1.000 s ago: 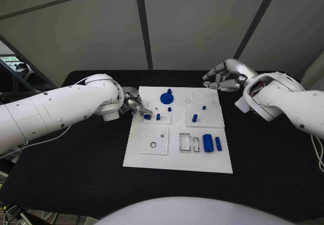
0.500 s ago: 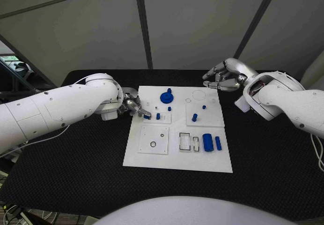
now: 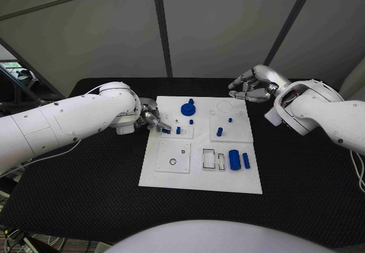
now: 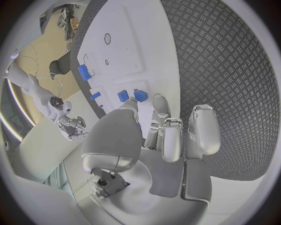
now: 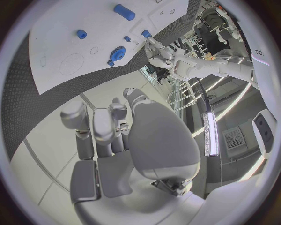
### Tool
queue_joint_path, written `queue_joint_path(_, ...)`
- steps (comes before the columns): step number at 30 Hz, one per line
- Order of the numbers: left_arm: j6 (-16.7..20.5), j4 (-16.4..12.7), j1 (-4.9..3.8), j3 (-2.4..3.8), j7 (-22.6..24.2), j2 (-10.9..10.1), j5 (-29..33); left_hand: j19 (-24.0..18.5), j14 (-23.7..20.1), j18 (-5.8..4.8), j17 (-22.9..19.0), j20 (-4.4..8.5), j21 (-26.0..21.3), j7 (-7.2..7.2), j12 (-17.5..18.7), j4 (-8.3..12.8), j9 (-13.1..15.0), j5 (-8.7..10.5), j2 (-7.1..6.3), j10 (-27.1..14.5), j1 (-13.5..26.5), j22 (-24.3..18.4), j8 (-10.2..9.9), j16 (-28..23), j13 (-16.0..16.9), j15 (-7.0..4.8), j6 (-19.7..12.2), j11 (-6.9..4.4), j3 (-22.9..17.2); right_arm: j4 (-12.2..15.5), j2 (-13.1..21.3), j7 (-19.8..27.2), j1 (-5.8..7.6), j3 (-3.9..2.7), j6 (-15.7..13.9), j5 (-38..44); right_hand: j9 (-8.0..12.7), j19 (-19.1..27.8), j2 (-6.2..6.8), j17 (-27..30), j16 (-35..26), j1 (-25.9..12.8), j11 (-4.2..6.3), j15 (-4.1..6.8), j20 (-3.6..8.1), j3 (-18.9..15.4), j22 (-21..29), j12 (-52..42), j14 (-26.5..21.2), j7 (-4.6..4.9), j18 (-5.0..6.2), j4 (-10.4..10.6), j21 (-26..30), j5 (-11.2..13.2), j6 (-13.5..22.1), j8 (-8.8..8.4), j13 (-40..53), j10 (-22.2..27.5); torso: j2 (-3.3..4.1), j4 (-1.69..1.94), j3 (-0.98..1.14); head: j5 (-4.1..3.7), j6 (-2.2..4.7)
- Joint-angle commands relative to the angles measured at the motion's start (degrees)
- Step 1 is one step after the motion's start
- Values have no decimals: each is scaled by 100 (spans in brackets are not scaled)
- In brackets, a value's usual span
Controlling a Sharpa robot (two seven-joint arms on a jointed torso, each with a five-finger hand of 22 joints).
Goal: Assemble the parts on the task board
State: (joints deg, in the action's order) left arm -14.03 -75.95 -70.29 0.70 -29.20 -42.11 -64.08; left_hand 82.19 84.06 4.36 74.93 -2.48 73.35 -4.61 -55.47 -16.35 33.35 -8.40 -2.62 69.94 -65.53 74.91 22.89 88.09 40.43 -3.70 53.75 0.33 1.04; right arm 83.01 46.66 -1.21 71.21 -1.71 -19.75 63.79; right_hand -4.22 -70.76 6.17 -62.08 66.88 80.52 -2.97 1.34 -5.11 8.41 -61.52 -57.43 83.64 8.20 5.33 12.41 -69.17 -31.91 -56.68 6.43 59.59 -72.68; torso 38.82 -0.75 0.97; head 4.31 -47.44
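The white task board lies mid-table. My left hand reaches over its left edge, and thumb and a finger pinch a small blue part that sits on a raised oblong plate. In the left wrist view the fingertips close round that small blue part, with a second blue peg beside it. A blue gear stands at the board's back. Blue pegs stand mid-board. A fat blue cylinder and a thin one lie at the right. My right hand hovers beyond the back right corner, fingers curled, holding nothing.
A rectangular slot and a plate with a round hole lie in the board's front half. Black ribbed table surface surrounds the board. The right wrist view looks down on the gear and the fat cylinder.
The left hand has barely shifted at the small blue part. The right hand stays where it was.
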Motion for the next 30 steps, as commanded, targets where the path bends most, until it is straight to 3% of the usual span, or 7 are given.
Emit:
queue_joint_path(1, -61, 23, 13, -3, -20, 22, 15, 6, 510, -20, 1229, -57, -14, 3, -41, 8, -54, -11, 71, -43, -100, 144, -48, 6, 5, 49, 52, -3, 39, 9, -3, 20, 9, -3, 29, -1, 7, -34, 42, -6, -15, -5, 8, 5, 12, 42, -6, -37, 100, -1, 108, -2, 18, -25, -23, -33, 10, 18, 2, -3, 0, 0, -10)
queue_joint_path(14, -304, 60, 57, -11, -17, 58, 84, 5, 511, -20, 1235, -62, -19, -3, -34, 35, -141, -18, 148, -73, -350, 154, -81, 12, -37, 53, 80, 1, 88, 13, 0, 24, 9, -3, 30, -1, 7, -39, 40, -20, -6, -6, 9, 6, 13, 52, -11, -51, 103, -1, 106, 1, 15, -26, -24, -32, 21, 9, 0, -2, -1, -1, -37)
queue_joint_path(30, -243, 83, 63, -12, -2, 49, 199, 2, 511, -20, 1238, -65, -24, -8, -43, 25, -180, -19, 188, -76, -424, 156, -95, 13, -38, 58, 93, 5, 117, 3, -7, 24, 9, -3, 27, -1, 7, -39, 40, -20, -6, -6, 9, 6, 13, 52, -11, -51, 103, -1, 106, 1, 15, -26, -24, -32, 21, 9, -2, -1, 3, 1, -35)
